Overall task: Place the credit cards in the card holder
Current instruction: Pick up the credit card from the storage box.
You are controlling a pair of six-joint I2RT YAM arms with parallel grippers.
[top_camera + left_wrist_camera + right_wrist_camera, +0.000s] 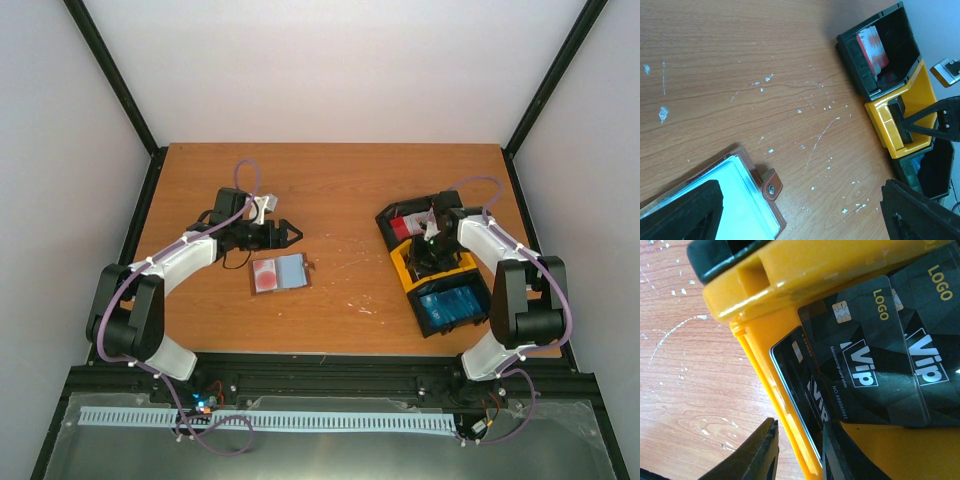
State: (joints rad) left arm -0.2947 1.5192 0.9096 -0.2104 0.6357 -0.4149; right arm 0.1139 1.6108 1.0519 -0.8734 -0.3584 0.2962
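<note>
At the lower right of the overhead view, closest to the arms' bases, blue credit cards (452, 303) lay in the near black tray (421, 308). Left of centre, the card holder (281, 272) lay spread open on the wooden table (340, 180). A red credit card (265, 274) showed in its left half, its grey-blue lining was bare on the right, and its small clasp (771, 183) stuck out from the brown edge. Just above it in the frame hung the left gripper (801, 184), its fingers spread wide and holding nothing. On the right side, the right gripper (799, 426) reached down at the yellow tray (790, 270), the middle one in a row of three. Its fingers stood narrowly apart, one outside the tray wall and one inside, with the wall and the edge of one of the dark credit cards (865, 365) between them; whether they pinched that card could not be told. The other dark cards, marked VIP, lay overlapped in the tray. Farthest back, toward the upper right, a red-and-white credit card (872, 50) leaned inside the far black tray (905, 40).
</note>
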